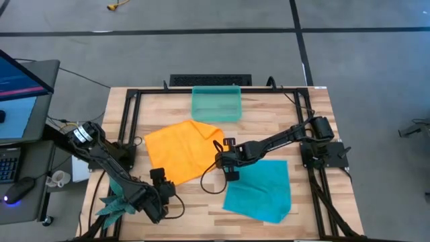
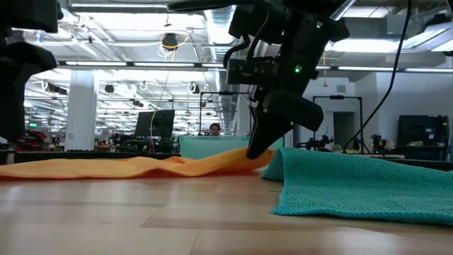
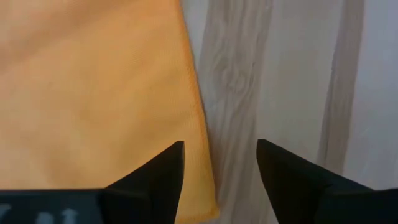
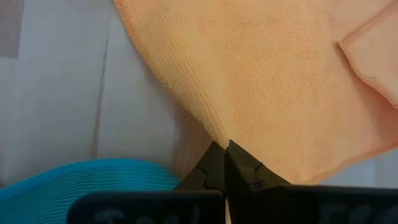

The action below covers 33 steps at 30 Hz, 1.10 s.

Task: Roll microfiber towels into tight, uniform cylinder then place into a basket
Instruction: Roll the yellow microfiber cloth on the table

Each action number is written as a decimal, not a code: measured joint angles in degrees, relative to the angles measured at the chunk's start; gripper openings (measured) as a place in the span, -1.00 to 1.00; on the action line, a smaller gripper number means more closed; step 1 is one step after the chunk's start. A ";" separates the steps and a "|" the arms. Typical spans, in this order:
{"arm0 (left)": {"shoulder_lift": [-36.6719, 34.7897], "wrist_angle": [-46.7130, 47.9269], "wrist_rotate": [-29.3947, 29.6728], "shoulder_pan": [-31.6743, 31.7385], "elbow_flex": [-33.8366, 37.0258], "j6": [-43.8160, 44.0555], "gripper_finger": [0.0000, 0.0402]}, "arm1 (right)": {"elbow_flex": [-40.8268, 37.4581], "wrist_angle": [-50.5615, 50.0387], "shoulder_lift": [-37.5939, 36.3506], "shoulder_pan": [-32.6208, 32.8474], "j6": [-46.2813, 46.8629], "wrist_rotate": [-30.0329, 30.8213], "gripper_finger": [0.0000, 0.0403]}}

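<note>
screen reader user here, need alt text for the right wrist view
The right end effector is shut, pinching the corner of the orange microfiber towel, which spreads over the wooden table. A fold of the teal-blue towel lies beside the fingers.

No legible text, labels, brands or numbers anywhere. The blue-lit computer monitor (image 1: 20,84) beside the light wooden slatted table (image 1: 316,114) showed content too small to read.

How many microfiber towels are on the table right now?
2. The orange towel lies left of center, below the basket; the teal towel lies lower right. None in the basket; none appears hidden.
</note>
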<state>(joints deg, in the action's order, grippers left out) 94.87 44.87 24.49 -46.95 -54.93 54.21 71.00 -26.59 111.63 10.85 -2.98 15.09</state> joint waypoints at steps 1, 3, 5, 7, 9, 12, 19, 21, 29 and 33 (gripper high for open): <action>0.00 -0.26 0.01 0.00 0.41 0.01 -0.06 | 0.00 0.00 0.00 0.00 0.01 0.00 -0.93; 0.00 -0.79 0.03 -0.01 1.12 0.05 -0.07 | 0.00 0.00 0.00 0.02 0.02 0.00 -0.92; 0.00 -1.05 0.08 -0.01 1.72 0.39 -0.09 | 0.00 -0.01 0.00 0.02 0.02 0.00 -0.91; 0.00 -1.14 0.16 -0.01 2.55 0.84 -0.11 | 0.00 -0.02 0.00 0.02 0.02 0.00 -0.92; 0.00 -2.11 0.20 0.03 3.61 0.99 -0.13 | 0.00 -0.02 0.00 0.00 0.02 0.00 -0.93; 0.00 -3.52 0.20 0.03 5.12 2.32 -0.15 | 0.00 -0.01 0.00 0.02 -0.22 0.00 -0.94; -0.04 -5.15 0.28 0.03 8.28 6.66 -0.20 | 0.00 -0.02 0.00 -0.62 -0.47 -0.01 -0.91; -0.17 -5.42 0.81 -0.01 8.97 7.85 -0.23 | 0.00 -0.03 0.00 -0.64 -0.46 -0.01 -0.93; -0.11 -5.84 3.23 -0.03 9.74 7.25 -0.47 | 0.00 -1.01 0.00 0.34 -0.03 -0.01 -0.92; 0.07 -4.77 6.14 0.14 10.04 4.60 -0.69 | 0.00 -1.14 0.00 1.01 -0.02 -0.02 -0.93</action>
<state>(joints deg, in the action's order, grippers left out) 94.94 40.09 30.62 -46.81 -44.89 58.80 71.00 -27.73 111.63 11.86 -3.01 15.07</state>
